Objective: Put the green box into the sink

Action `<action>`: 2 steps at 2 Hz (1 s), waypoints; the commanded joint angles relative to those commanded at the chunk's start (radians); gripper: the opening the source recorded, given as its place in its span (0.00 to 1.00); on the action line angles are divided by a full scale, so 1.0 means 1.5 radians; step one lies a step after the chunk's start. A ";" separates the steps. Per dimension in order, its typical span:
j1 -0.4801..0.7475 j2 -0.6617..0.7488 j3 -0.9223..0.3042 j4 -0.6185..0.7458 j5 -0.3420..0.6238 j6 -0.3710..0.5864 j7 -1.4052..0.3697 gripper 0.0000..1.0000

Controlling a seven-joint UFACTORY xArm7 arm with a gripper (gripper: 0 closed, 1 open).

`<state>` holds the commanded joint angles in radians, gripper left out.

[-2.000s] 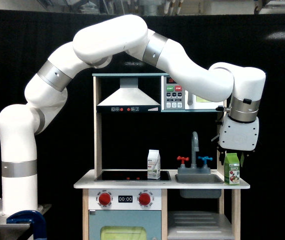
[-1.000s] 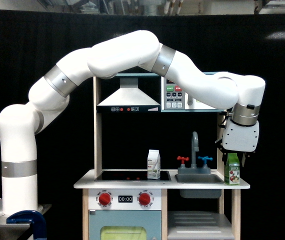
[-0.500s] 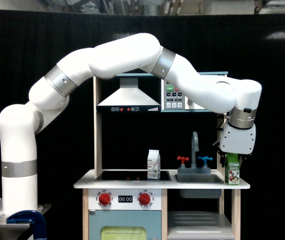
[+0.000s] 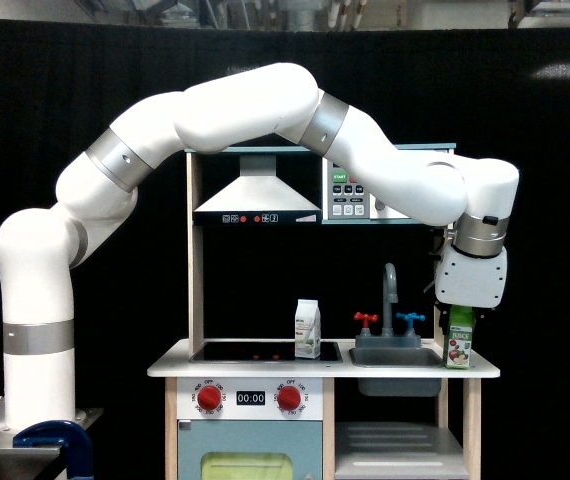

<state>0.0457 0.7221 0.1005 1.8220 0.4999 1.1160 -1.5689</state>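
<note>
A toy kitchen stands against a black curtain, with pale ceiling fittings visible along the top edge of the exterior view. Its white counter (image 4: 265, 368) carries a black stovetop (image 4: 250, 352) on the view's left and the grey sink (image 4: 397, 357) on the right, with a grey faucet (image 4: 390, 290) and red and blue tap handles behind it. A white carton (image 4: 308, 328) stands upright at the stovetop's right end. Above are a range hood (image 4: 256, 200) and a toy microwave panel (image 4: 349, 196); below the counter, two red knobs flank a small clock display.

The white arm (image 4: 225, 110) rises from a base at the view's left and arches over the kitchen. Its gripper (image 4: 460, 314) points down at the counter's right end — fingers set around the top of the green box (image 4: 458, 347). The box is just right of the sink, at counter level and tilted slightly; whether the fingers are actually clamped on it cannot be told from here.
</note>
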 joint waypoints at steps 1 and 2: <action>0.026 -0.143 0.050 -0.239 0.020 -0.123 0.018 0.00; 0.024 -0.173 0.073 -0.299 0.027 -0.159 0.020 1.00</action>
<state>0.0821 0.4631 0.2097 1.3743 0.5400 0.8780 -1.5388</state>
